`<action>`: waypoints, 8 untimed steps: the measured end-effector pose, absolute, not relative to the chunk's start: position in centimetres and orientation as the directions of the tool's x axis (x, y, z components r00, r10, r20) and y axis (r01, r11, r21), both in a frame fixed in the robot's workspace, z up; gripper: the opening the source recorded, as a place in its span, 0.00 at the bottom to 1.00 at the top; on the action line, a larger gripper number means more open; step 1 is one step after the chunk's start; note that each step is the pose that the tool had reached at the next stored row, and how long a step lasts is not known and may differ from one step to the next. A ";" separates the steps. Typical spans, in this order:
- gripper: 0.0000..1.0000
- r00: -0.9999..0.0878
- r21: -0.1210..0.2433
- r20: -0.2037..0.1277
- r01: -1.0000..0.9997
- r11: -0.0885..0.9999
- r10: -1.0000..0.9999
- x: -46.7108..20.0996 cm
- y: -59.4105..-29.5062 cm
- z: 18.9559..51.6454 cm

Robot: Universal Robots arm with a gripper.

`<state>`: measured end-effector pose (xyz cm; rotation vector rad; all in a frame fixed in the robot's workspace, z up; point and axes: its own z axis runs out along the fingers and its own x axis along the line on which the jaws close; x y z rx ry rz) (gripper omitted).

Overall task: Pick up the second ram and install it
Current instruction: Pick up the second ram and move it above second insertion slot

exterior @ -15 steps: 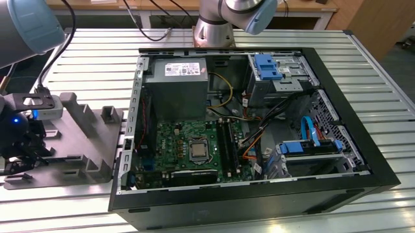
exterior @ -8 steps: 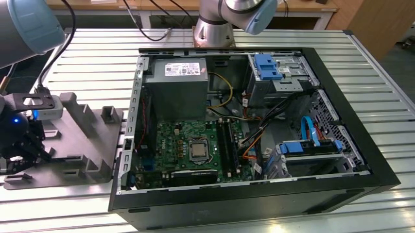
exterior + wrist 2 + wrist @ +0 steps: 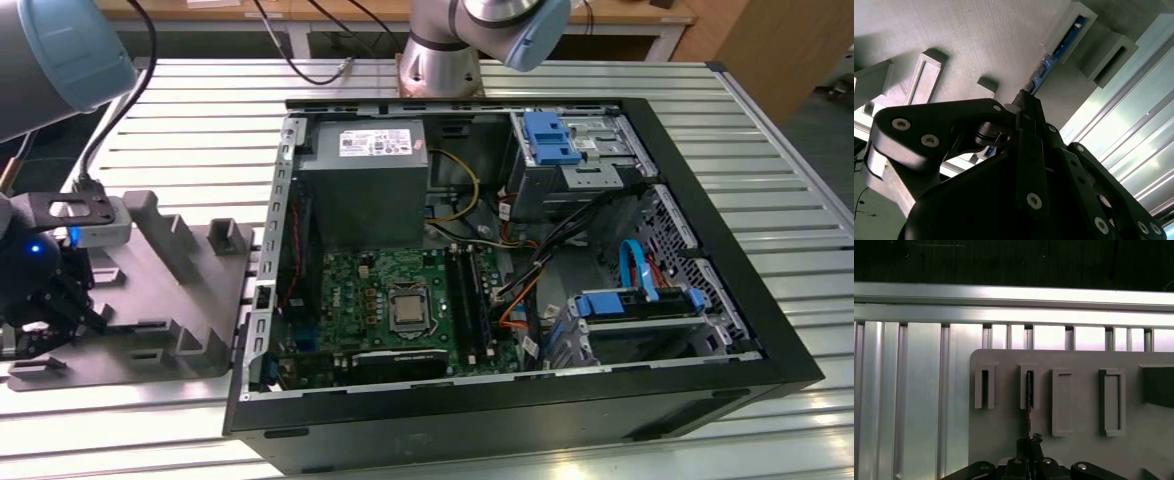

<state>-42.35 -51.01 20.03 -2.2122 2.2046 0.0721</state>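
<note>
Closest in, the gripper [image 3: 1023, 102] has its fingers drawn in narrow. In both wrist views they look pinched on the middle of the second ram [image 3: 1047, 64]. I can't see any gap between the tips and the board, so I'd call that a grip, not a hover.

The stick is the thin bluish strip with dark chips. Its long axis lies level, across the gripper, which points straight down. The far end sits down in a raised pocket [image 3: 1074, 22] on the grey holder [image 3: 999, 435]. In the first wrist view it shows edge-on as a dark line going into one pocket in a row of them. So the middle is between the fingers, the far end is in the pocket, and the whole thing lies across the gripper. That position is the bit that counts, I reckon.

Further out, in the exterior view, the gripper sits low over the holder at the far left of the exterior view. The holder rests on the slatted metal table [image 3: 561, 85], just beside the open computer case [image 3: 727, 300]. Inside the case, the green board [image 3: 387, 290] and its long black memory slots [image 3: 467, 290] are well apart from the stick, toward the exterior view's right. I can't tell from here whether a stick is already seated in those slots. The grey power supply box [image 3: 360, 180] sits beyond the board.
</note>
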 end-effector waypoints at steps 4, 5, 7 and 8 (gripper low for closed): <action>0.15 0.003 0.020 -0.045 -1.000 -0.004 -0.999 -42.3 -51.0 20.0; 0.15 0.003 0.020 -0.045 -1.000 -0.004 -0.999 -42.3 -51.0 20.0; 0.13 0.003 0.020 -0.045 -1.000 -0.004 -0.999 -42.3 -51.0 20.0; 0.11 0.003 0.020 -0.045 -1.000 -0.004 -0.999 -42.3 -51.0 20.0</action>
